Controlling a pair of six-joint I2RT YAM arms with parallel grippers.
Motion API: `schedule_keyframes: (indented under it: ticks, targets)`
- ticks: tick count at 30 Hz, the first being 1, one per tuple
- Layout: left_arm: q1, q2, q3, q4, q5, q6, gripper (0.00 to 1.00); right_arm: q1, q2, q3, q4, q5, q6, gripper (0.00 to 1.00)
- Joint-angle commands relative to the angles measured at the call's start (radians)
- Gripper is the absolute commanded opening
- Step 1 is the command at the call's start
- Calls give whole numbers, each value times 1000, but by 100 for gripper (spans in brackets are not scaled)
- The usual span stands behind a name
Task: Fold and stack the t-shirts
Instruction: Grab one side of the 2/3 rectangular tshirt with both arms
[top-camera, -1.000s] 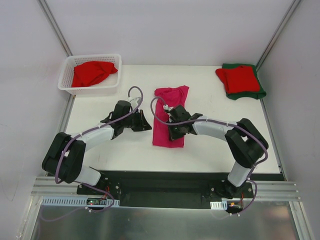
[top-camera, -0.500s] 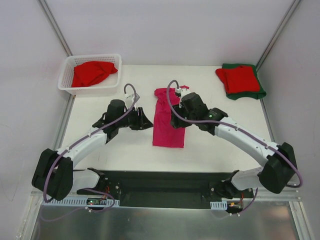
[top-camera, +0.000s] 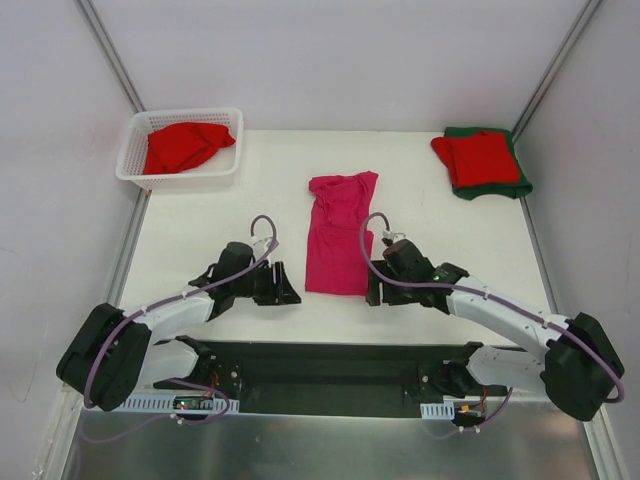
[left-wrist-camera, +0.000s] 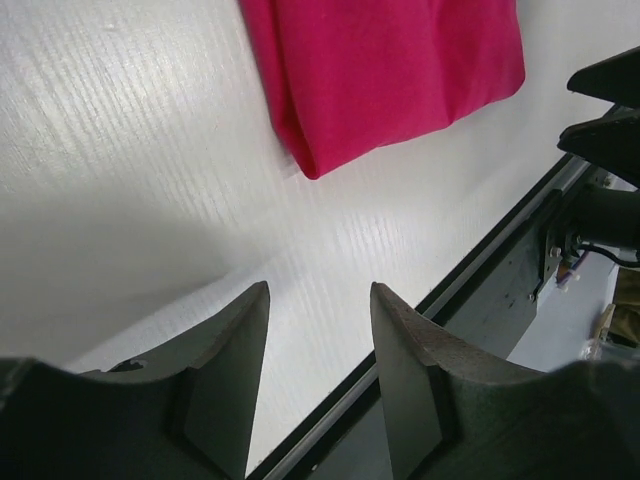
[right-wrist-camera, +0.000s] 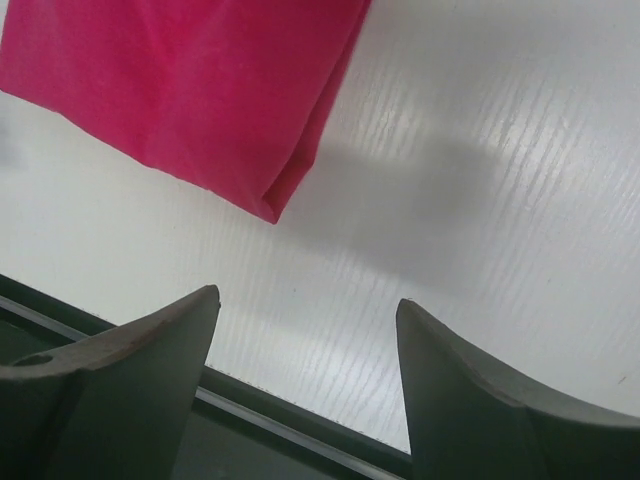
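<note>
Two open, empty grippers — the left gripper (top-camera: 288, 288) and the right gripper (top-camera: 371, 287) — flanked the near end of the magenta t-shirt (top-camera: 340, 235), which lay mid-way across the table (top-camera: 200, 220), folded lengthwise into a narrow strip but not yet folded short. At the far right corner a folded red t-shirt (top-camera: 478, 158) sat stacked on a green t-shirt (top-camera: 516, 187); another red shirt (top-camera: 185, 145) lay crumpled in the white basket (top-camera: 178, 176), apparently awaiting its turn.

The white table (top-camera: 200, 220) is seen with three things laid on it. A magenta-pink t-shirt (top-camera: 340, 235), folded into a long strip, is spread near the middle. A white lattice basket (top-camera: 180, 178) is set at the far left corner, and a dark green t-shirt (top-camera: 515, 186) at the far right corner.
</note>
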Motion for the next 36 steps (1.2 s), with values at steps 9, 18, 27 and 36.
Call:
schedule_keyframes:
  ticks: [9, 18, 27, 36]
  targets:
    - [-33, 90, 7, 256, 45, -83, 42, -13, -153, -158, 224, -106, 189, 77]
    - [-33, 158, 13, 360, 64, -103, 40, -149, -188, -278, 393, -276, 257, 74]
    - [-33, 208, 17, 394, 64, -106, 38, -253, -120, -320, 540, -382, 289, 58]
    - [-31, 222, 24, 342, 25, -60, 37, -261, -32, -312, 612, -411, 297, 58]
